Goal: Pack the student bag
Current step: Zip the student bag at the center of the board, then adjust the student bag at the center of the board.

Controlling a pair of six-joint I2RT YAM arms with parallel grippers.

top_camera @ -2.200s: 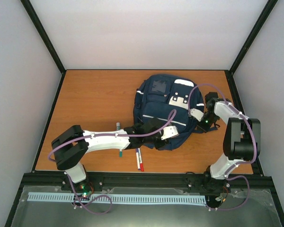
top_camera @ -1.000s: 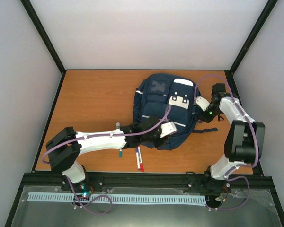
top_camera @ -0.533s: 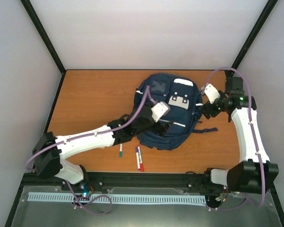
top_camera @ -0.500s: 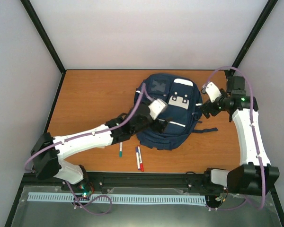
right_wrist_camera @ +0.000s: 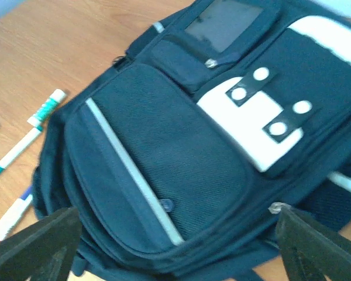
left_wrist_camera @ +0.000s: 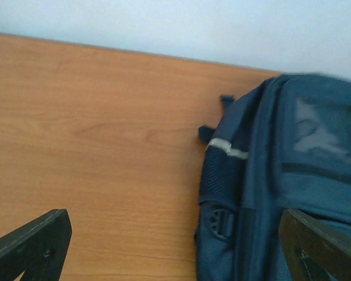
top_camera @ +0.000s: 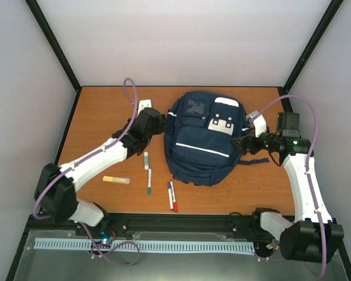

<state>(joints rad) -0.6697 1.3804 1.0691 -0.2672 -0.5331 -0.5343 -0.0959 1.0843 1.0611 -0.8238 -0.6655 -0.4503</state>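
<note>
My left gripper (top_camera: 158, 122) hangs just beside the left edge of the backpack (top_camera: 205, 140), fingers spread wide and holding nothing. My right gripper (top_camera: 244, 142) is spread wide too, at the backpack's right side. The backpack lies flat, front up, on the table (top_camera: 105, 117), with pens (top_camera: 147, 171) near its left corner.
</note>
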